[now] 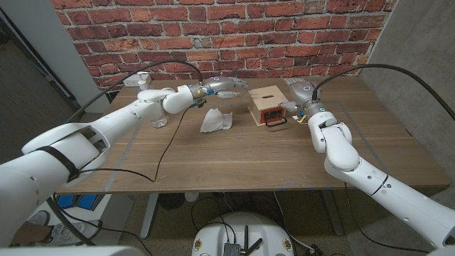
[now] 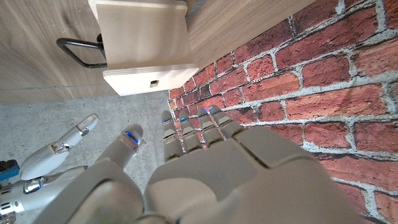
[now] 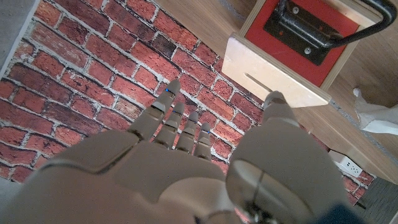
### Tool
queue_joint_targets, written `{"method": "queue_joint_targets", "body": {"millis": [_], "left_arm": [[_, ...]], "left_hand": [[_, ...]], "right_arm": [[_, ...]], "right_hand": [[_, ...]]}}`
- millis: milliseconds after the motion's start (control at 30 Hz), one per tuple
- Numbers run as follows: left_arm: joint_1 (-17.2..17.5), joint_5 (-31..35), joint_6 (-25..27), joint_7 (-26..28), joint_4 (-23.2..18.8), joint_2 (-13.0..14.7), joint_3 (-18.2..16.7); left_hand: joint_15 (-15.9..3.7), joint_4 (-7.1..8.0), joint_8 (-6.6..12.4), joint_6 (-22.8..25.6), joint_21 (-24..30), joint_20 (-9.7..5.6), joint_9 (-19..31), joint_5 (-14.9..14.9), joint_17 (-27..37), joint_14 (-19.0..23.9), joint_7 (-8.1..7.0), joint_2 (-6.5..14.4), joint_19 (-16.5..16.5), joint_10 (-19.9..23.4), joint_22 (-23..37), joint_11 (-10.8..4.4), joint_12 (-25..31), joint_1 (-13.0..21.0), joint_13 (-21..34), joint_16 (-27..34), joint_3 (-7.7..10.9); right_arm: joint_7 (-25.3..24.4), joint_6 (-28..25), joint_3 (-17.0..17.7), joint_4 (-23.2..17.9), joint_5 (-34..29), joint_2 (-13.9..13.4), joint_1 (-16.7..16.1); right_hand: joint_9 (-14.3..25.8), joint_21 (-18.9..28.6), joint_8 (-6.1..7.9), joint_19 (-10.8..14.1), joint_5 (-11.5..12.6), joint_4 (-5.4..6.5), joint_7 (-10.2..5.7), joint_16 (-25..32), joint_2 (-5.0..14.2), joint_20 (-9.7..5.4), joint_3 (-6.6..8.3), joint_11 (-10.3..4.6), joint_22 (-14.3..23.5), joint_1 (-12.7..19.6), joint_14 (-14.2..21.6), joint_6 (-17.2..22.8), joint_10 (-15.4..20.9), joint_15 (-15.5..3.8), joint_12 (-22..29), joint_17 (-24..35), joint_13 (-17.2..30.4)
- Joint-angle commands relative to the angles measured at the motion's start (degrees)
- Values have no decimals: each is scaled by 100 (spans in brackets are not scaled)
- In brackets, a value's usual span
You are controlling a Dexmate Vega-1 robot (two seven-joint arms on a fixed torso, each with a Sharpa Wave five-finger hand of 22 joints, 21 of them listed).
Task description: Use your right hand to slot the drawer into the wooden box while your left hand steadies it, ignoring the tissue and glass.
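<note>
The wooden box [image 1: 266, 99] stands at the table's far middle. The drawer's red front [image 1: 274, 116] with a black handle [image 1: 276, 122] sits in the box's near face. My left hand [image 1: 226, 88] hovers just left of the box, fingers apart and holding nothing. The box [image 2: 146, 46] and the handle [image 2: 79, 53] lie beyond my left hand [image 2: 205, 168]. My right hand [image 1: 298, 90] is close by the box's right side, fingers spread and empty; I cannot tell if it touches. Past my right hand [image 3: 186, 162] I see the red front [image 3: 311, 40] and the handle [image 3: 326, 25].
A crumpled white tissue [image 1: 215, 121] lies left of the box, also seen as a tissue [image 3: 376, 115] in the right wrist view. A glass [image 1: 159, 123] stands partly behind my left arm. Black cables [image 1: 167, 149] trail over the table. A brick wall [image 1: 227, 28] backs the table.
</note>
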Motion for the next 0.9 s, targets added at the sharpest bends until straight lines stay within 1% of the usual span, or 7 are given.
{"method": "queue_joint_targets", "body": {"millis": [33,167,433,500,633,767,900], "left_arm": [[663,-260,537,-21,-753,261,-580],[911,-373,725,82,-974,319,-767],[1392,-610,1023,304,-1358,394,-1079],[1496,-650,1086,362,-1440,413,-1147],[1743,-852,1216,516,-1551,389,-1308],[1970,-869,1471,667,-1768,404,-1425],[2172,-1002,1629,839,-1888,359,-1545]], "left_hand": [[-525,-4,-6,-8,-1,-656,14,-13,17,-30,14,469,55,-25,10,20,-5,-12,18,-5,16],[-515,-5,-7,-11,-1,-652,14,-13,16,-35,21,470,57,-31,10,23,-5,-9,18,-5,15],[-497,-22,-13,-29,-4,-652,13,-14,13,-46,38,471,57,-49,10,30,-6,4,18,-6,7],[-491,-28,-13,-30,-4,-650,13,-15,12,-50,43,473,58,-51,10,30,-5,9,17,-6,4],[-473,-42,-18,-43,-5,-644,11,-17,12,-67,60,470,60,-64,10,34,-7,17,17,-10,-5],[-460,-63,-31,-76,-6,-635,7,-17,11,-77,79,483,62,-98,10,59,-13,35,17,-8,-10],[-435,-76,-36,-90,-4,-631,4,-18,12,-98,85,491,71,-120,10,79,-16,47,17,-11,-16]], "right_arm": [[-445,-302,153,-44,577,143,-116],[-572,-438,183,-114,762,158,-167],[-931,-613,377,-331,1411,168,-369],[-973,-560,482,-408,1704,127,-428],[-1197,-473,687,-488,2280,136,-539],[-1354,-437,823,-535,2769,118,-584],[-1574,-348,944,-527,3249,126,-621]], "right_hand": [[12,-37,33,62,-51,62,-13,39,24,-18,-11,-4,25,-85,53,51,41,-77,48,29,12],[11,-48,33,70,-65,82,-24,42,44,-25,-21,-8,25,-125,52,67,52,-78,48,34,12],[9,-75,20,85,-100,133,-25,53,115,-48,-36,4,26,-217,64,63,73,-95,46,47,12],[9,-84,9,90,-114,150,-22,55,130,-49,-45,4,26,-251,64,47,81,-110,46,51,12],[8,-98,2,94,-135,175,-26,51,154,-61,-59,7,26,-303,48,41,73,-95,39,56,11],[6,-126,-8,84,-175,217,-27,32,187,-65,-85,8,27,-394,-8,41,38,-85,18,64,10],[4,-150,-13,64,-205,248,-38,22,226,-78,-95,2,27,-455,-39,43,20,-87,9,70,9]]}}
